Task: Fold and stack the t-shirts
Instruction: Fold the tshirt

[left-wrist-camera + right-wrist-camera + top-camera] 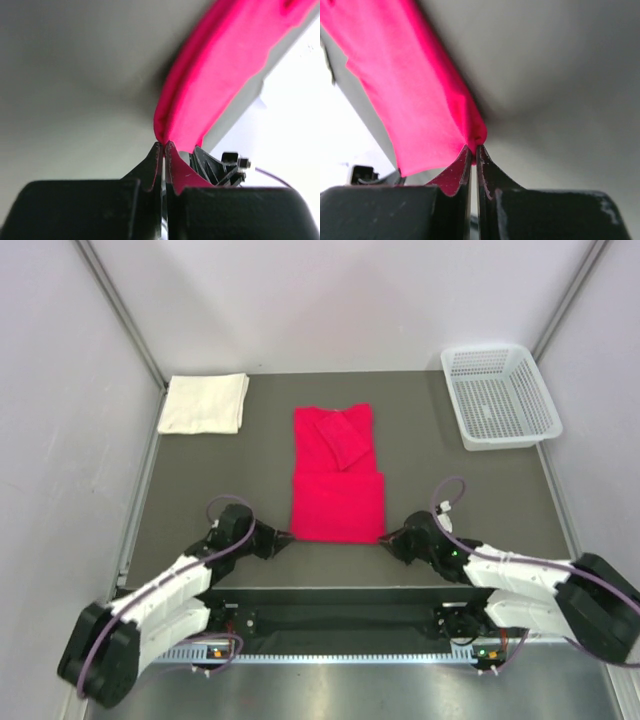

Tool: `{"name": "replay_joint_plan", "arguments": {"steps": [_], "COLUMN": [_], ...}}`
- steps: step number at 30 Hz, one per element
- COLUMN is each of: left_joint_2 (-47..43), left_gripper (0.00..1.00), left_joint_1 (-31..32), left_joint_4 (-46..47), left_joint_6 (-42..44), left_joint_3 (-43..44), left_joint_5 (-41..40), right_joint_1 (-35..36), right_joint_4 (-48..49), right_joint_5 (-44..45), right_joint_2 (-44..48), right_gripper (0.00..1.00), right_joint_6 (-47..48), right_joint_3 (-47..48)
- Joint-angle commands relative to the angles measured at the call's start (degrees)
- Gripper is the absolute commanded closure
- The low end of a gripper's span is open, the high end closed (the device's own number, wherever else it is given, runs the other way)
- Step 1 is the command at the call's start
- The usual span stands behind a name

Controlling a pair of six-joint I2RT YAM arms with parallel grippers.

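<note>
The red t-shirt (pixel 337 476) lies partly folded in the middle of the dark table, sleeves tucked in on top. My left gripper (pixel 288 540) is shut on its near left corner, and in the left wrist view (pixel 163 145) the red cloth (pixel 220 85) rises straight from the pinched tips. My right gripper (pixel 386 539) is shut on the near right corner; its wrist view (pixel 474 148) has the red cloth (pixel 415 100) gathered between the tips. The cream-white t-shirt (pixel 204 403) lies folded at the far left.
A white mesh basket (pixel 499 396) stands at the far right corner of the table. Grey walls close in the left, right and back sides. Both arms lie low along the near edge.
</note>
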State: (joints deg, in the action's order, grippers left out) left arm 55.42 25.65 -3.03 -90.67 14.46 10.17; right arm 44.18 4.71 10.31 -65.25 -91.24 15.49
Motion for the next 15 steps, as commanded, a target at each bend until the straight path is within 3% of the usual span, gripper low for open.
{"name": "replay_joint_plan", "arguments": {"steps": [1,8,15], "left_joint_2": [-9.43,-29.29,-31.51], "left_gripper": [1.00,1.00,1.00], "left_joint_1": [3.43,8.45,8.80], "left_joint_4": [-12.43,-30.62,-40.83], "left_joint_6": [-0.99,-7.50,-3.20], "left_joint_3": [-1.18,-0.49,7.85], "left_joint_5": [-3.93,-6.57,-8.67], "right_joint_1": [4.59,15.75,20.15], "right_joint_4": [-10.23,-22.80,-25.28], "right_joint_5": [4.02,7.01,8.41], "right_joint_2": [7.41,15.41,16.91], "right_gripper": [1.00,1.00,1.00], "right_joint_6": [-2.18,-8.42,-7.03], "right_joint_3": [-0.10,3.05,8.41]}}
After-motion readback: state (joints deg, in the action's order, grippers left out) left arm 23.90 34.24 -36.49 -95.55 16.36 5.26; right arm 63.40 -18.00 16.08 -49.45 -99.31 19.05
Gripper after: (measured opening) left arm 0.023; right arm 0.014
